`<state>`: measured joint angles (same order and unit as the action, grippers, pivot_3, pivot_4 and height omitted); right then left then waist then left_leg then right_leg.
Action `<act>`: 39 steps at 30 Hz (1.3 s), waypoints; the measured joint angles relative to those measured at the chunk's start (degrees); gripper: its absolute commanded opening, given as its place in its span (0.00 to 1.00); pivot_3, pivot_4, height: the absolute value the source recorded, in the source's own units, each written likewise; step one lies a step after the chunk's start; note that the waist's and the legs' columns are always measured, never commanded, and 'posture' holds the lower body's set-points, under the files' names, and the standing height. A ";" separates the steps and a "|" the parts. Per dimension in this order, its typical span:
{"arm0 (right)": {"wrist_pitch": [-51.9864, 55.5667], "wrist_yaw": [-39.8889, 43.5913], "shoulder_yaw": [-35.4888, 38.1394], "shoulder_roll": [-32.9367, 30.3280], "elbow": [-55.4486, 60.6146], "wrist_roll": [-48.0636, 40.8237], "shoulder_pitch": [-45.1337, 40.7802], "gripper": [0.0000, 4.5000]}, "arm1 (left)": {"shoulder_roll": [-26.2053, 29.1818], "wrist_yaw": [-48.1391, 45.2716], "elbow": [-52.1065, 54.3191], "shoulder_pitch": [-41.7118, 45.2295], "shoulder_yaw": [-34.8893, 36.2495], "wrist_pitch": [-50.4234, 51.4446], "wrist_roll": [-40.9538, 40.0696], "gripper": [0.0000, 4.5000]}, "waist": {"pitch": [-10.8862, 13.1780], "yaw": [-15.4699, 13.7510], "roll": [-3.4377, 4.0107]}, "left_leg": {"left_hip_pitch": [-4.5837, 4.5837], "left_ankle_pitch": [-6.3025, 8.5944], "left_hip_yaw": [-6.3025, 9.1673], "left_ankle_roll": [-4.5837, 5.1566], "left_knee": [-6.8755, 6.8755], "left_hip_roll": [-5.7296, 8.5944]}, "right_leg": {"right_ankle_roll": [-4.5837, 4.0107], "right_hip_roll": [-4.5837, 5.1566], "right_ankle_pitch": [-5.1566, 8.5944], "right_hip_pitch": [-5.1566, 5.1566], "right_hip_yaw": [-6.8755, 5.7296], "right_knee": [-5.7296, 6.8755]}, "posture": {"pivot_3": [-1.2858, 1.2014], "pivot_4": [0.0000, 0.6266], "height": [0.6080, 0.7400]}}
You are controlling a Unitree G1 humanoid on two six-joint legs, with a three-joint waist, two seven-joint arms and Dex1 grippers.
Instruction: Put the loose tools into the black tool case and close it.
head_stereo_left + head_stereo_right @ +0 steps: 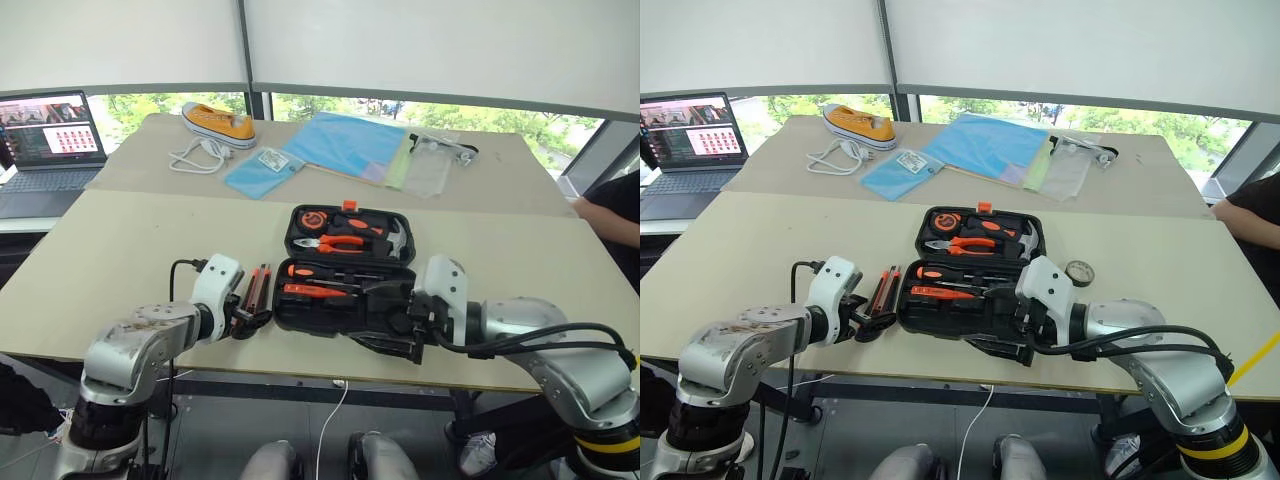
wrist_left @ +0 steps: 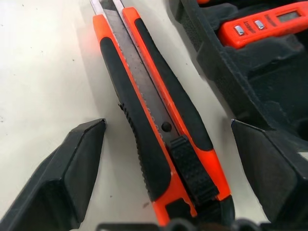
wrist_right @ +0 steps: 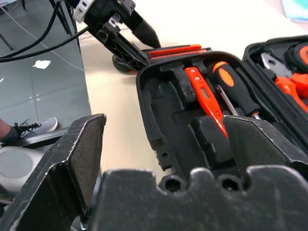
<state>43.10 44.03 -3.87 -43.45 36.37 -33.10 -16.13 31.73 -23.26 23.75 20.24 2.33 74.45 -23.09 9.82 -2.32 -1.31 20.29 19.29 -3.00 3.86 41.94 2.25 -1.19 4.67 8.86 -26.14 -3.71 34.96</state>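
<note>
The black tool case (image 1: 395, 222) lies open in the middle of the table. In it lie a slim red-handled screwdriver (image 3: 204, 96), a black-and-orange screwdriver (image 3: 236, 91), pliers and a hammer. The black-and-orange utility knife (image 2: 159, 110) lies on the table just left of the case. My left gripper (image 2: 168, 144) is open, with a finger on each side of the knife's rear end and a gap to both. A small roll of black tape (image 1: 1079, 271) sits on the table to the right of the case. My right gripper (image 3: 163, 125) is open at the case's near rim.
On the far table lie a yellow shoe (image 1: 220, 123), a white cable (image 1: 196, 155), blue folders (image 1: 345, 143) and clear sleeves. A laptop (image 1: 50, 150) stands at the far left. A person's dark sleeve (image 1: 615, 205) shows at the right edge. The table's front edge runs just behind my grippers.
</note>
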 measured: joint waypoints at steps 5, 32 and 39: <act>0.68 -1.05 1.30 -0.01 0.56 -1.00 1.57 1.00 | 3.19 -2.05 -4.75 0.72 -0.25 -4.08 0.61 0.40 | -0.01 0.16 0.02 | -0.03 -0.09 0.00 -0.15 -0.03 -0.06 | 0.09 -0.01 0.06 -0.03 0.02 0.04 | 0.52 0.24 0.84; 3.72 -5.90 7.88 -2.94 7.56 -4.09 10.01 1.00 | 3.77 -68.99 -46.82 33.53 -31.09 -65.80 13.97 0.40 | 0.08 0.97 -0.13 | 0.84 -0.31 -0.01 0.56 -0.04 -0.16 | -0.35 -0.25 -0.06 -0.45 -0.33 -0.52 | 0.52 0.24 0.84; 4.31 -8.14 9.71 -3.01 9.73 -4.20 13.02 1.00 | 0.55 -68.54 -53.14 36.52 -33.08 -65.70 17.37 0.62 | 0.08 0.76 -0.13 | 0.86 -0.14 -0.01 0.90 0.16 -0.19 | -0.24 -0.24 -0.04 -0.44 -0.30 -0.40 | 0.52 0.24 0.84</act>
<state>47.42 35.89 5.84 -46.46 46.10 -37.30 -3.12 32.28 -91.79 -29.40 56.75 -30.76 8.75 -5.72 9.90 -1.55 -1.45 21.15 19.15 -3.01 4.76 42.10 2.06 -1.42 4.43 8.82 -26.58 -4.01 34.56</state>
